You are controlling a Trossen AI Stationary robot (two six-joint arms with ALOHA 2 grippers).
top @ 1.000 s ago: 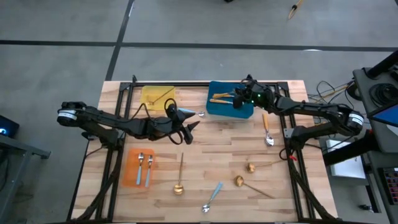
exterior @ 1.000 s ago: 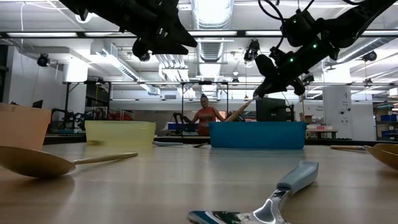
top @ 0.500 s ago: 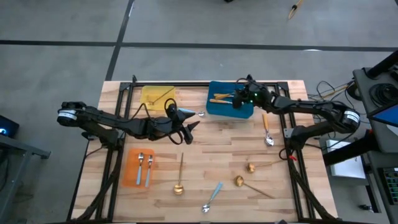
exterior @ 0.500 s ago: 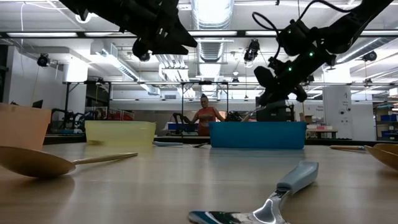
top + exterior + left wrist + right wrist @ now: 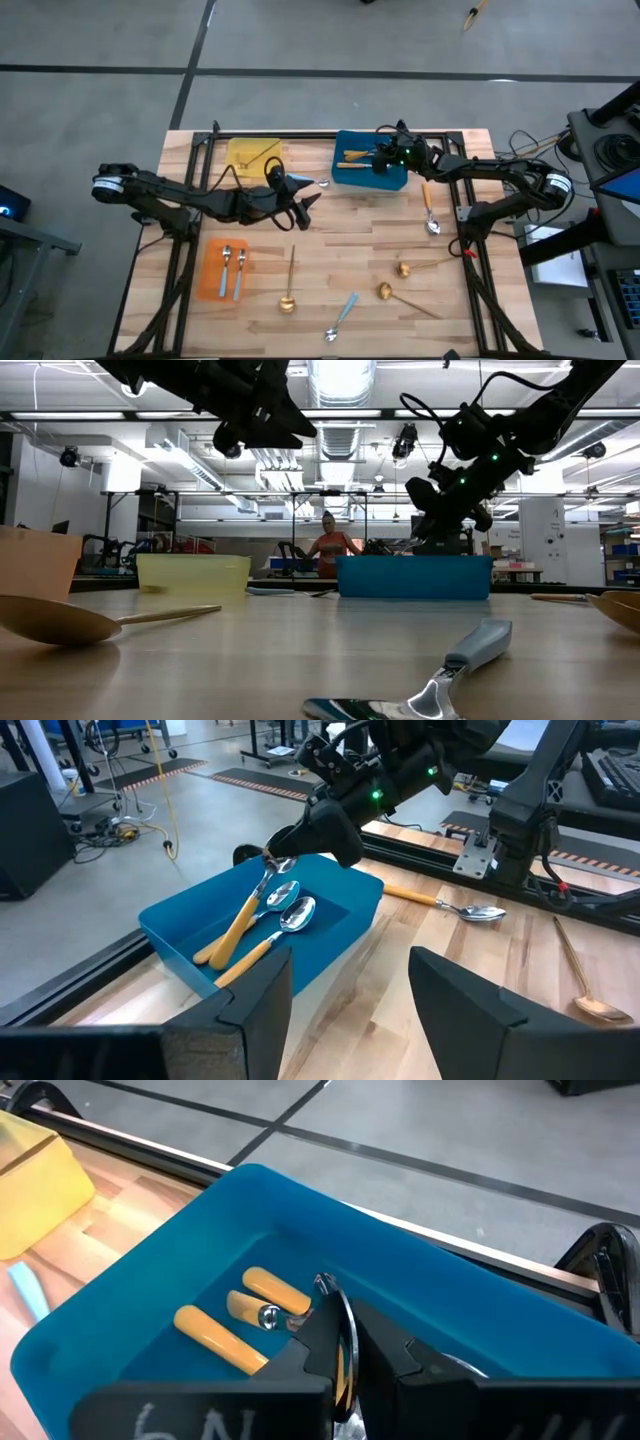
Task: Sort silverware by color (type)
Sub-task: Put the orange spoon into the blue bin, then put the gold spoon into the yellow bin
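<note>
My right gripper [image 5: 381, 157] hangs low over the blue tray [image 5: 392, 178] at the table's far side, shut on an orange-handled spoon [image 5: 240, 915]. Two more orange-handled spoons [image 5: 285, 920] lie on the tray's floor. My left gripper [image 5: 301, 200] hovers open above the table's middle, touching nothing. On the bare table lie an orange-handled spoon [image 5: 428, 206], three gold spoons [image 5: 290, 279] and a blue-handled one [image 5: 342, 315]. The orange tray [image 5: 209, 270] holds two blue-handled spoons. The yellow tray [image 5: 238, 150] holds a gold utensil. My right gripper pinches the spoon's silver bowl end [image 5: 346, 1332] between its two fingers, reaching in from above at a slant from the table's right. The orange handle [image 5: 272, 1292] slopes down from the fingers into the blue tray, its free end beside the other two handles.
Another blue-handled spoon [image 5: 320, 184] lies just left of the blue tray. Dark frame rails run along the table's left, right and far edges. A person [image 5: 329, 548] stands far behind the table. Bare wood shows between the trays and the loose spoons.
My right gripper has come down toward the blue tray and shifted slightly toward the table's left. The held spoon's handle, which stuck up above the tray's rim, has tipped down inside the tray. The left arm has kept still.
</note>
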